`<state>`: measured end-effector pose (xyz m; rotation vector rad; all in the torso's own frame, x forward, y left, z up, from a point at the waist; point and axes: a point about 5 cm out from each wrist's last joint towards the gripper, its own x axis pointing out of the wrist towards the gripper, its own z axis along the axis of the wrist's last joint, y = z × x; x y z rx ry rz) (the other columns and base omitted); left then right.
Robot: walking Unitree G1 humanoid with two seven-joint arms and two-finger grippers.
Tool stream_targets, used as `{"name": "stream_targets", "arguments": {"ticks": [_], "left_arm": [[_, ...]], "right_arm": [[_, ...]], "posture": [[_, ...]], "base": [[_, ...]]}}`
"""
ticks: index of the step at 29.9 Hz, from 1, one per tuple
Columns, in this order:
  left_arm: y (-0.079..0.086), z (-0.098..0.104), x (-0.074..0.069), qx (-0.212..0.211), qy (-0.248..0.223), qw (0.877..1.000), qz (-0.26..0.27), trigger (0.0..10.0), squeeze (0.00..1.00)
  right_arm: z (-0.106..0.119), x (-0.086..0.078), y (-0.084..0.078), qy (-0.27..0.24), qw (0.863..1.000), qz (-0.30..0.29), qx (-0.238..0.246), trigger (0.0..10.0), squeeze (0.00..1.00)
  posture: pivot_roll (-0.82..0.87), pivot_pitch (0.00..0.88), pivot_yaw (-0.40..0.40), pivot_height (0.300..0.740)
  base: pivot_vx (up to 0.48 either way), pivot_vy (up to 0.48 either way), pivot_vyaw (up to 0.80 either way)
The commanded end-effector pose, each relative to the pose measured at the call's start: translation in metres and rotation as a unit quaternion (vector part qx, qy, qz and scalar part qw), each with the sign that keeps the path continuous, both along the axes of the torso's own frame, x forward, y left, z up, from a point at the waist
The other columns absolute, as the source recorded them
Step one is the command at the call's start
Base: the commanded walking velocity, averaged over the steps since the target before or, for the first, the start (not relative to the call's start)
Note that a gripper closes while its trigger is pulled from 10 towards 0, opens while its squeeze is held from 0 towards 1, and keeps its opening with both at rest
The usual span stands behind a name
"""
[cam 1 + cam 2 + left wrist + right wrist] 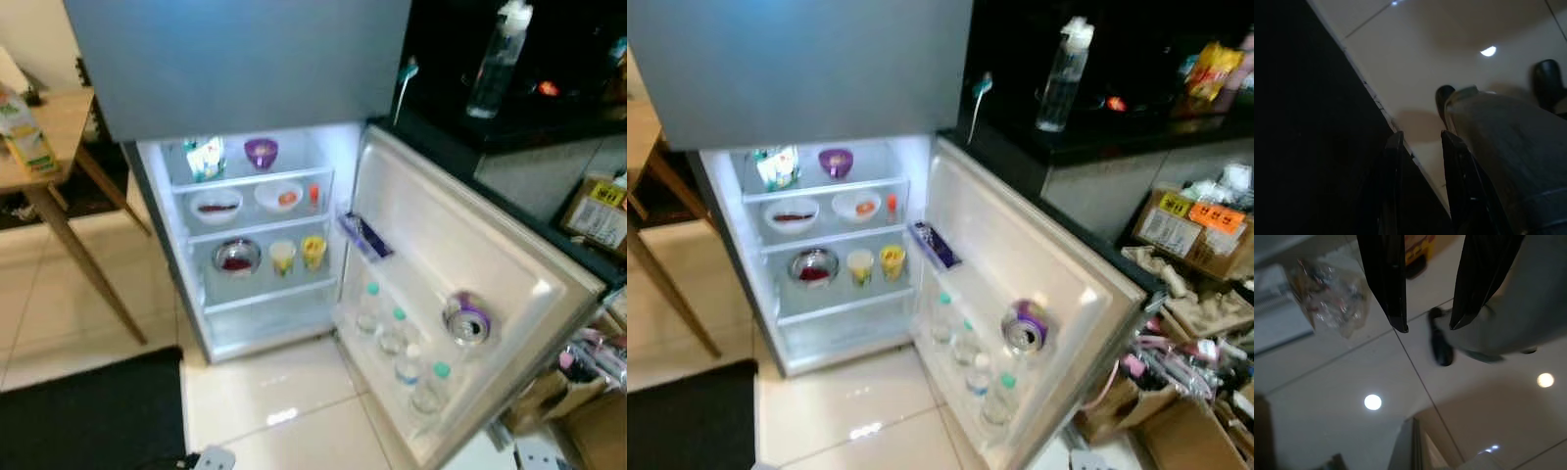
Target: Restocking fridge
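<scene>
The fridge (245, 69) stands before me with its lower door (460, 245) swung open to the right. Its lit shelves hold a carton (205, 157), a purple bowl (261, 152), two white bowls (217, 206), a metal bowl (236, 257) and two cups (282, 257). The door racks carry several green-capped bottles (397, 333), a blue box (364, 236) and a purple can (467, 320) lying on its side. Both arms hang low. My left gripper (1421, 142) is open over the edge of a dark mat. My right gripper (1428, 327) is open above the floor tiles, holding nothing.
A wooden table (54, 122) with a carton (24, 129) stands at the left, and a black mat (88, 411) lies on the floor below it. A dark counter (1117, 132) with a clear bottle (1061, 73) and cardboard boxes (1195, 230) crowd the right. A grey trouser leg (1518, 318) and black shoe (1440, 345) are close by.
</scene>
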<state>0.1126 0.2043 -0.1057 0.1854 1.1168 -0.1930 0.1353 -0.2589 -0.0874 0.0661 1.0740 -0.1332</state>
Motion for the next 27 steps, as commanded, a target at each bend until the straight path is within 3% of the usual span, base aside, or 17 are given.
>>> {"name": "stream_targets", "arguments": {"ticks": [1, 11, 15, 16, 18, 19, 20, 22, 24, 27], "left_arm": [[-0.006, -0.008, -0.025, -0.007, 0.047, 0.999, 0.000, 10.0, 0.00], [-0.007, -0.008, -0.025, -0.005, 0.047, 0.999, 0.003, 10.0, 0.00], [-0.008, -0.008, -0.025, -0.005, 0.047, 0.999, 0.003, 10.0, 0.00], [-0.008, -0.008, -0.025, -0.004, 0.048, 0.999, 0.002, 10.0, 0.00], [-0.008, -0.008, -0.025, -0.004, 0.048, 0.999, 0.002, 10.0, 0.00], [-0.007, -0.008, -0.025, -0.003, 0.048, 0.999, 0.002, 10.0, 0.00], [-0.007, -0.008, -0.025, -0.003, 0.048, 0.999, 0.002, 10.0, 0.00], [-0.005, -0.009, -0.027, 0.001, 0.052, 0.999, -0.002, 10.0, 0.00], [-0.004, -0.009, -0.028, 0.004, 0.054, 0.999, -0.004, 10.0, 0.00], [-0.003, -0.009, -0.029, 0.004, 0.054, 0.999, -0.004, 10.0, 0.00]], "right_arm": [[0.000, 0.000, 0.000, -0.001, 1.000, -0.003, -0.001, 10.0, 0.00], [0.002, 0.002, -0.004, -0.003, 1.000, -0.009, -0.006, 10.0, 0.00], [0.006, 0.007, -0.013, -0.017, 0.999, -0.036, -0.021, 10.0, 0.00], [0.012, 0.012, -0.024, -0.029, 0.996, -0.068, -0.041, 10.0, 0.00], [0.012, 0.012, -0.024, -0.029, 0.996, -0.068, -0.041, 10.0, 0.00], [0.018, 0.017, -0.035, -0.041, 0.993, -0.095, -0.061, 10.0, 0.00], [0.018, 0.017, -0.035, -0.041, 0.993, -0.095, -0.061, 10.0, 0.00], [0.043, 0.036, -0.068, -0.089, 0.976, -0.164, -0.112, 10.0, 0.00], [0.065, 0.054, -0.087, -0.136, 0.961, -0.203, -0.130, 10.0, 0.00], [0.070, 0.060, -0.090, -0.150, 0.957, -0.211, -0.128, 10.0, 0.00]], "posture": [[-0.08, 0.000, -0.028, 0.740], [-0.08, 0.000, -0.031, 0.740], [-0.08, 0.000, -0.031, 0.740], [-0.08, 0.000, -0.029, 0.740], [-0.08, 0.000, -0.029, 0.740], [-0.08, 0.000, -0.029, 0.740], [-0.08, 0.000, -0.029, 0.740], [-0.08, 0.000, -0.025, 0.740], [-0.07, 0.000, -0.025, 0.740], [-0.07, 0.000, -0.025, 0.740]], "base": [[0.000, 0.000, 0.00], [0.000, 0.000, 0.00], [0.000, 0.000, 0.00], [0.000, 0.000, 0.00], [0.000, 0.000, 0.00], [0.000, 0.000, 0.00], [0.000, 0.000, 0.00], [0.000, 0.000, 0.00], [0.000, 0.000, 0.00], [0.000, 0.000, 0.00]]}}
